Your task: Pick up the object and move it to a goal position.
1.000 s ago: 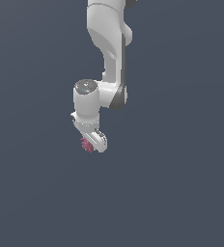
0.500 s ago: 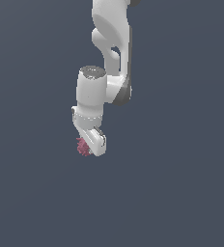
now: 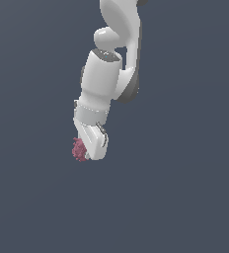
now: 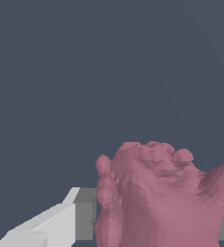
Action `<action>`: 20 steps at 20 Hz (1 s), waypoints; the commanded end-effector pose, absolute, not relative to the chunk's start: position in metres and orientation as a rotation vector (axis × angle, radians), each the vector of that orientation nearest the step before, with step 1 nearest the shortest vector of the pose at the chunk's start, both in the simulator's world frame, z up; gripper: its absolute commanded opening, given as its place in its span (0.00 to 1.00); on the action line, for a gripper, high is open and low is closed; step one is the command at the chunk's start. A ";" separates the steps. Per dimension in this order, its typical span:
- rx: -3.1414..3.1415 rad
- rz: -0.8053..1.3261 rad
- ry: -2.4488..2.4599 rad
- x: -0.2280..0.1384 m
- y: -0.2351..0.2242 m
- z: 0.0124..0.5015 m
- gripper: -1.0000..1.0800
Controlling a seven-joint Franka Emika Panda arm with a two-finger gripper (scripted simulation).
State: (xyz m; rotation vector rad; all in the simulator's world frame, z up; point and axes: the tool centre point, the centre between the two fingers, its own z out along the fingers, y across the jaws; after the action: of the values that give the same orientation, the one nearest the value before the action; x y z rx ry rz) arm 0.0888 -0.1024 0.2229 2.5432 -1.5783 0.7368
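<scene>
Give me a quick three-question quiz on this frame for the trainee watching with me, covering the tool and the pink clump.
1. True or false: the pink clump lies on a surface, well clear of the tool.
2. Multiple choice: in the exterior view, the clump shows at the tool's
A) left edge
B) right edge
C) top, by the wrist
3. Fill in: in the wrist view, a light grey finger sits beside the clump, so the tool is ____ on the clump.

Key:
1. False; it is held at the tool's tip, with no surface visible under it.
2. A
3. shut
</scene>
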 end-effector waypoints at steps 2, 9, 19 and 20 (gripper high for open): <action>2.479 0.816 -1.626 0.098 -0.103 0.247 0.00; 2.343 0.969 -1.712 0.113 -0.103 0.295 0.00; 2.112 1.189 -1.824 0.128 -0.100 0.370 0.00; 2.086 1.211 -1.835 0.129 -0.099 0.379 0.00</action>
State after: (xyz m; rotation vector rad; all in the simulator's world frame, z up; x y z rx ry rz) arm 0.1271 -0.1001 0.3658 2.1261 -1.8180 1.1755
